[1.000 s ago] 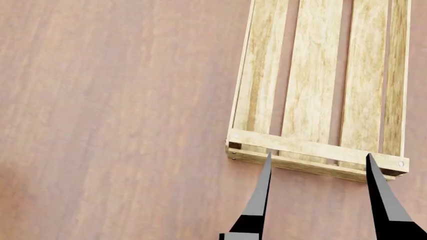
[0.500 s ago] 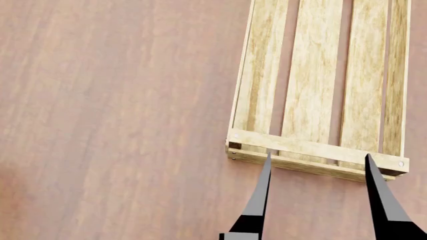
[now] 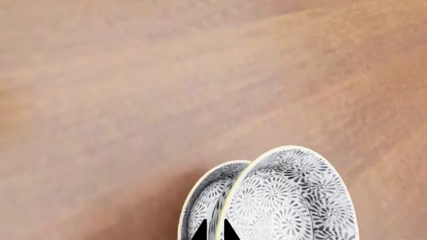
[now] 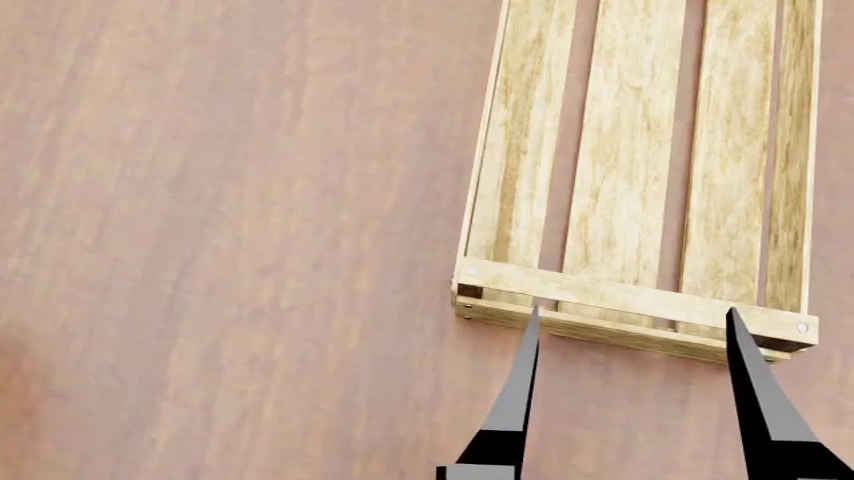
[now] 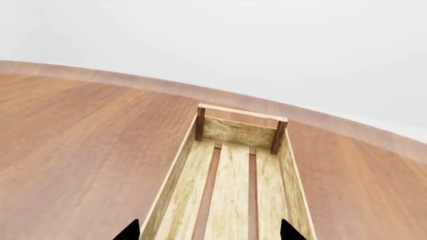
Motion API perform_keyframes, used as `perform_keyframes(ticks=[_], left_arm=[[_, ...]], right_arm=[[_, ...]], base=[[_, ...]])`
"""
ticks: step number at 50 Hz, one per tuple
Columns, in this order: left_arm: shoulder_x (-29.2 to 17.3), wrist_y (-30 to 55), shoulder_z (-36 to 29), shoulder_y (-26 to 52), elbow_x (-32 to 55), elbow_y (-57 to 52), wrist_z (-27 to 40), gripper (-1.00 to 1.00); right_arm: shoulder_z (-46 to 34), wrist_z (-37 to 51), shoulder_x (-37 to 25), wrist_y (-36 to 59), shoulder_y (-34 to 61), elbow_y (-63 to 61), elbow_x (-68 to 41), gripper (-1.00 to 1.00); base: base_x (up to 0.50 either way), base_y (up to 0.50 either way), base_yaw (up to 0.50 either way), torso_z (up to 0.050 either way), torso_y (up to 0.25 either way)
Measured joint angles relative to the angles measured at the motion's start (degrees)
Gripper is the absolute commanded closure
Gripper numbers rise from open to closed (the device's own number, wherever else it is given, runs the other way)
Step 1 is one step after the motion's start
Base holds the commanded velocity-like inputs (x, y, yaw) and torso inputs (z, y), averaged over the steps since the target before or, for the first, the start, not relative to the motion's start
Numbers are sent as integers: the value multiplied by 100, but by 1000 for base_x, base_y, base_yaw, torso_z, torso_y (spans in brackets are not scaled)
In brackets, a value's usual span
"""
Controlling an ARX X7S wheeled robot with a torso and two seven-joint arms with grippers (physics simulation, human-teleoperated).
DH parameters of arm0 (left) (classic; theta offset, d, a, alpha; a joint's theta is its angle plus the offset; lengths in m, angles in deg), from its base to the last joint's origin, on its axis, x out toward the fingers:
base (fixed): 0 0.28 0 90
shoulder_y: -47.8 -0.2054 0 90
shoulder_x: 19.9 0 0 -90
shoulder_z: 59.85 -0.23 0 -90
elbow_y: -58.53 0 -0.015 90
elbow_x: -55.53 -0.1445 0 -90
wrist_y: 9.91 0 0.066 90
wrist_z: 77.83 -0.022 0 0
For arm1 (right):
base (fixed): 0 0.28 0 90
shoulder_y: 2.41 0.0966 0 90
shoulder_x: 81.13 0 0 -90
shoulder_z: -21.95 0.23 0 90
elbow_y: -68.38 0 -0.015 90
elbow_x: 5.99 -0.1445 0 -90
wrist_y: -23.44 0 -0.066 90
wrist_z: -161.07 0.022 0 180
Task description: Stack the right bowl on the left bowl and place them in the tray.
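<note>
Two grey floral-patterned bowls overlap: one bowl (image 3: 293,200) and the other bowl (image 3: 207,192) show only in the left wrist view. My left gripper (image 3: 215,231) is shut on the right bowl's rim, with a fingertip on each side, over the left bowl. I cannot tell whether they rest on the table. The bowls and left gripper are out of the head view. The tray (image 4: 614,295), a light-wood slatted crate, lies at the right and holds nothing. My right gripper (image 4: 633,315) is open and empty at the tray's near end. The right wrist view looks along the tray (image 5: 239,131) between the right gripper's (image 5: 208,232) fingertips.
The brown wooden table (image 4: 227,230) spreads to the left of the tray. In the right wrist view the table's far edge (image 5: 100,75) curves in front of a plain white wall.
The right gripper's right finger has edged very slightly left in the head view. The tray has not moved.
</note>
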Motion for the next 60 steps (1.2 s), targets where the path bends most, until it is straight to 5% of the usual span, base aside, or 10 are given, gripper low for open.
perform_keyframes(ticks=[12,13,60], left_arm=[[38,-2,-51,7,-44,69,-10,100],[41,-2,-56,11,-47,73,-11,-100],[147,25,-459,352,-111,445,-128,-100]], right_arm=[[-14,28,-27,-8,7,-12,-13,-100],[-15,30,-29,-9,8,-12,-13,-100],[-72,140,-125,-60,55,-19,-83,-100]], base=[[0,0,0,0,0],[0,0,0,0,0],[0,0,0,0,0]])
